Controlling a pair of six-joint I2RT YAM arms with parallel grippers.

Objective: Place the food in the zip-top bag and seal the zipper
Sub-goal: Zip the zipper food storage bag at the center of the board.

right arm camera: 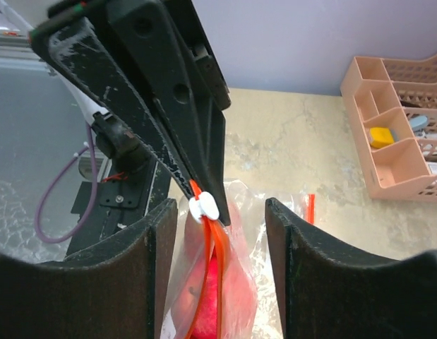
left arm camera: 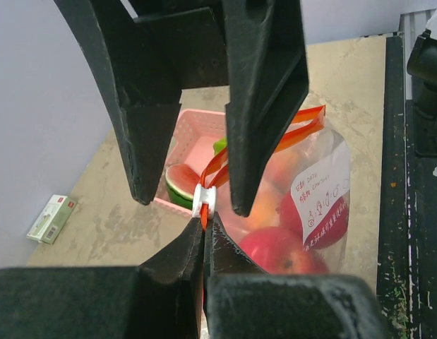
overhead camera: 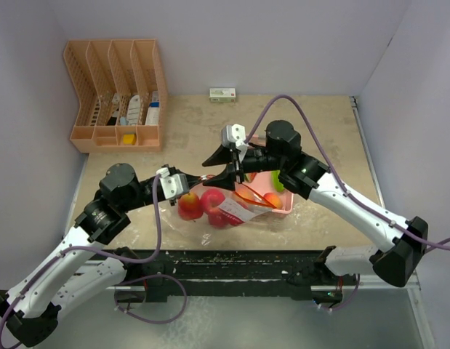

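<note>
Centrally on a mottled beige table (overhead camera: 319,145), two black robot arms meet over a clear zip-top bag (left arm camera: 303,162) that lies just beside a pink basket (left arm camera: 193,131).

The left gripper (left arm camera: 204,229) has its fingers pressed together, pinching the bag's orange zipper strip (left arm camera: 296,123) right beside the small white slider (left arm camera: 204,200). The right gripper (right arm camera: 219,212) comes from the opposite side. Its two fingers (right arm camera: 154,268) are spread apart and straddle the slider and the top edge of the bag, with a gap visible on each side. They grip nothing.

Inside the bag sit glossy red apples (left arm camera: 278,251), and an orange fruit shows dimly through the plastic behind them. A white label (left arm camera: 318,205) with pink handwriting is stuck to the bag's side. Part of the food is outside the bag: a watermelon slice (left arm camera: 181,182) and a green piece (left arm camera: 219,146) lie in the pink basket, and the overhead view shows orange peaches (overhead camera: 272,198) there too.

At the far left corner of the table stands a peach-coloured desk organizer (overhead camera: 115,87) with several slots holding small items, one of them yellow. A small white box (overhead camera: 222,94) lies near the back wall, well apart from the bag.
</note>
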